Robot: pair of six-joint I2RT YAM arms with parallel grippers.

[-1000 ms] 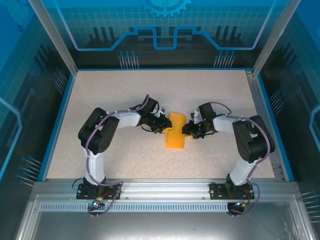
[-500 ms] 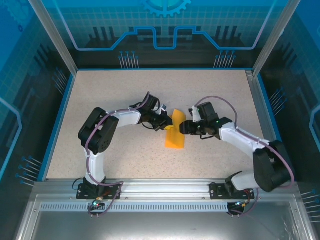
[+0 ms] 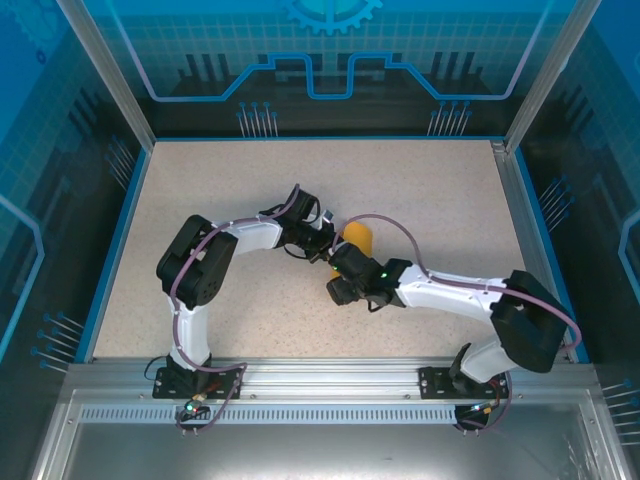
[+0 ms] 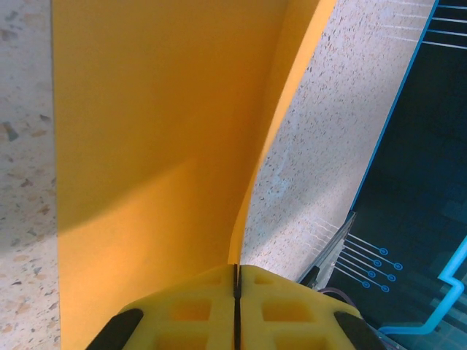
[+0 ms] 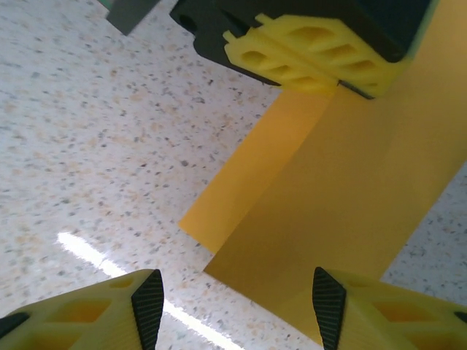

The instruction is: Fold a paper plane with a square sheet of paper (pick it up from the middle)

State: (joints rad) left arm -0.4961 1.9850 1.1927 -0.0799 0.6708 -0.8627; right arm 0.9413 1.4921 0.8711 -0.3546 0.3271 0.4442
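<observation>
Sideways, the right arm (image 3: 450, 290) reaches left, right tool (image 5: 237, 300) open above the paper (image 5: 343, 182); left tool (image 4: 236, 295) clamps the paper's edge.

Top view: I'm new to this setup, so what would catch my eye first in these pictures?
The bright orange paper stands out in the middle of the speckled table, creased lengthwise with one side curling up. The left hand is shut on the paper's edge. The right hand hangs open over its other end.
</observation>
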